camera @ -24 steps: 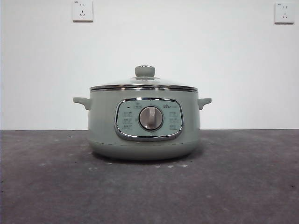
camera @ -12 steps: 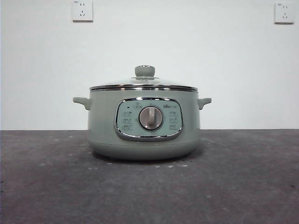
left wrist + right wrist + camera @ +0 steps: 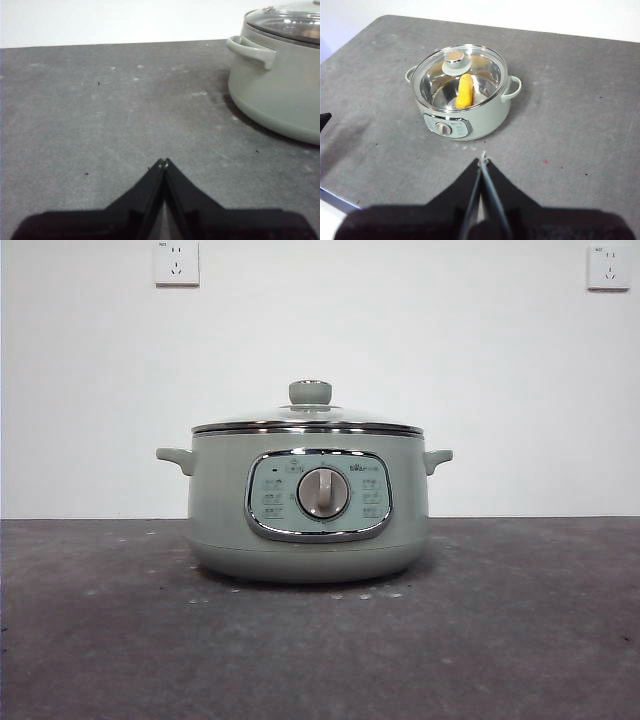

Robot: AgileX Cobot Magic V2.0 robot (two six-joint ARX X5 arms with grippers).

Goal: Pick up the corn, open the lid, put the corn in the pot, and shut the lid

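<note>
The sage-green electric pot point(image 3: 308, 510) is seen standing on the dark grey table point(image 3: 100, 640), roughly at the middle of it in the right wrist view and well back from the near edge in the front view, with its chrome-framed control panel point(image 3: 319, 495) and round dial point(image 3: 323, 493) turned toward the front camera. The glass lid point(image 3: 308, 418) is seated on the pot's rim, its chrome edge level all round and its green knob point(image 3: 310, 392) upright at the centre. The corn point(image 3: 465, 90) is shown through the glass in the right wrist view, lying inside the pot on the shiny metal bottom, just beside the knob as seen from above. A small side handle point(image 3: 176, 458) is carried on each flank of the pot. Two white wall sockets point(image 3: 177, 262) are set high on the pale wall behind the table, one toward each upper corner of the front view. The left gripper point(image 3: 163, 162) is held low over bare table, well apart from the pot, whose handle and wall are seen off to one side; its jaws are pressed together with nothing between them. The right gripper point(image 3: 482, 161) is held high above the table, well apart from the pot, and its jaws are likewise closed tip to tip and empty.
</note>
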